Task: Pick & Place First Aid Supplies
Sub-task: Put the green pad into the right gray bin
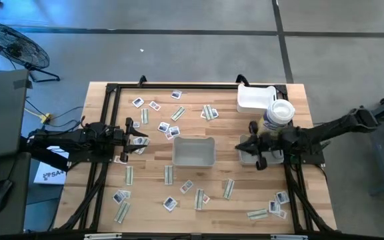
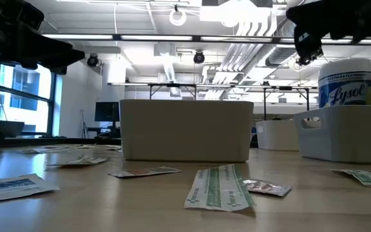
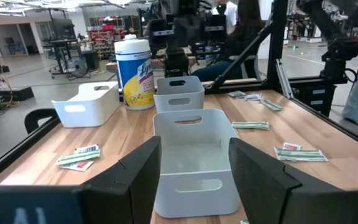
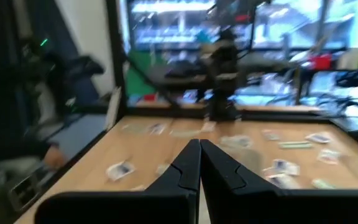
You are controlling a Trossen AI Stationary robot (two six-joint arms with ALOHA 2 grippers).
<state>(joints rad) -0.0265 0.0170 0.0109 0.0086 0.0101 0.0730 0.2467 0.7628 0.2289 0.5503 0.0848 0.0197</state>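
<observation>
The first aid supplies (image 1: 172, 130) lie flat all around the central grey tray (image 1: 193, 151), from about 11 to 7 o'clock, and probably are light, thin and bendable, so pinch one edge. The left gripper (image 1: 137, 140), at 9 o'clock, is half open and empty; the right gripper (image 1: 243, 148), at 3 o'clock, is closed with nothing between its fingers.

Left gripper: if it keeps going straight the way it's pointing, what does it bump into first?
Probably the grey bin in the middle of the table. The left gripper, fingers open, points straight at it, with nothing standing between them. How far off it sits is hard to judge.
</observation>
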